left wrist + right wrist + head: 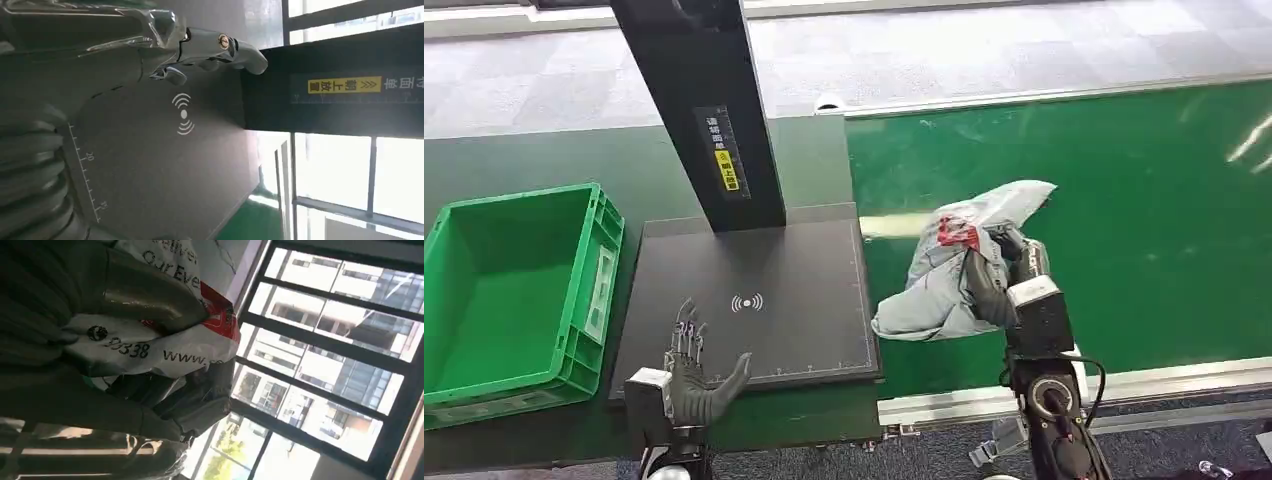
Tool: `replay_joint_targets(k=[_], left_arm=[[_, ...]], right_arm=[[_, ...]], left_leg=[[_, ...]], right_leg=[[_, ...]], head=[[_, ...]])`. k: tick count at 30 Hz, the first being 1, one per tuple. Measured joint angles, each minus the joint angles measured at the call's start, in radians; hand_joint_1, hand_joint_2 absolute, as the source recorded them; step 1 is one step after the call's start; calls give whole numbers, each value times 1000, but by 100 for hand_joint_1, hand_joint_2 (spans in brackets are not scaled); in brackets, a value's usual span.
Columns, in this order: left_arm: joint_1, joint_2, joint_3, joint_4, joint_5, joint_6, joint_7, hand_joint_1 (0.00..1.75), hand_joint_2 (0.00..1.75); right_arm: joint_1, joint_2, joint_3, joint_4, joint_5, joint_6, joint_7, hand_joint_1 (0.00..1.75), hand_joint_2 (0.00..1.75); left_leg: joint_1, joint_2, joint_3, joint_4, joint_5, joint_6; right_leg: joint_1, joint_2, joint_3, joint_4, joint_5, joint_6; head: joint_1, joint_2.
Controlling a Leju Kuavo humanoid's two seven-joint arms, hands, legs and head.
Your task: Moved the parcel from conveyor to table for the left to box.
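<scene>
1. The parcel (pixel 954 265), a grey-white plastic mailer bag with a red patch, lay crumpled on the green conveyor (pixel 1144 220), just beside the edge of the black scanning plate (pixel 754 300), and was clasped by the right hand (pixel 1004 285).
2. The right hand's fingers (pixel 150 297) were clenched around the parcel's bunched middle; in the right wrist view the film wrapped over the thumb and fingers.
3. Handling, as judged: the bag looked soft, limp and light, with slick film that could slide through a loose hold. It would likely sag on either side of the fingers when lifted. A hold on the gathered bulk, as shown, appeared sounder than a hold on a loose corner.
4. Writing on the parcel in the right wrist view: "9338" and "www." were legible; further fragments ("eliver", "Eve") were cut off.
5. The left hand (pixel 689 375) rested at the near edge of the plate, its fingers (pixel 688 322) released, spread and holding nothing.
6. The plate carried a white wireless symbol (pixel 183 114) ahead of the left fingers, and a ruled scale marked "20". The black post (pixel 699 110) bore a yellow label with Chinese characters too small to read reliably.
7. A green crate (pixel 514 290) stood on the desk (pixel 524 155) beyond the left hand's outer side.
</scene>
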Motion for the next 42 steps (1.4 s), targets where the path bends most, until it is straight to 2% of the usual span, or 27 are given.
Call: replay_joint_targets(k=[12, 24, 35, 36, 37, 38, 42], left_arm=[[-41, -26, -6, 24, -19, -40, 21, 0, 175], [-56, -33, -12, 52, -18, -35, 23, 0, 175], [-58, -34, -12, 62, -15, -35, 23, 0, 175], [-59, -35, -12, 64, -15, -37, 23, 0, 175], [-61, -36, -11, 66, -14, -37, 22, 0, 175], [-64, -37, -11, 69, -12, -37, 22, 0, 175], [-75, -41, -9, 79, -9, -38, 21, 0, 175]], right_arm=[[-18, 92, 174, 162, 6, 78, 2, 175, 175], [-81, 163, 266, 312, -6, 128, -22, 175, 175], [-114, 190, 296, 402, -34, 145, -45, 175, 175], [-116, 193, 296, 406, -35, 145, -46, 152, 175], [-118, 197, 296, 412, -37, 145, -46, 65, 175], [-122, 200, 297, 419, -38, 145, -47, 0, 175], [-129, 206, 298, 436, -55, 170, -56, 0, 175]], left_leg=[[0, -1, -1, 0, 0, 0], [0, 0, -1, 0, 1, 0], [0, 0, 0, 0, 1, 0], [0, 0, 0, 0, 1, 0], [0, 0, 0, 0, 1, 0], [0, 0, 0, 0, 1, 0], [0, 0, 0, 0, 1, 0]], right_leg=[[0, 0, 0, 0, 0, 0], [0, 0, -1, 0, 0, 0], [0, 0, -1, 0, 0, 0], [0, 0, -1, 0, 0, 0], [0, 0, -1, 0, 0, 0], [0, 0, -1, 0, 0, 0], [0, 0, -1, 0, 0, 0]], head=[[0, 0], [0, 0], [0, 0], [0, 0], [0, 0], [0, 0], [0, 0]])
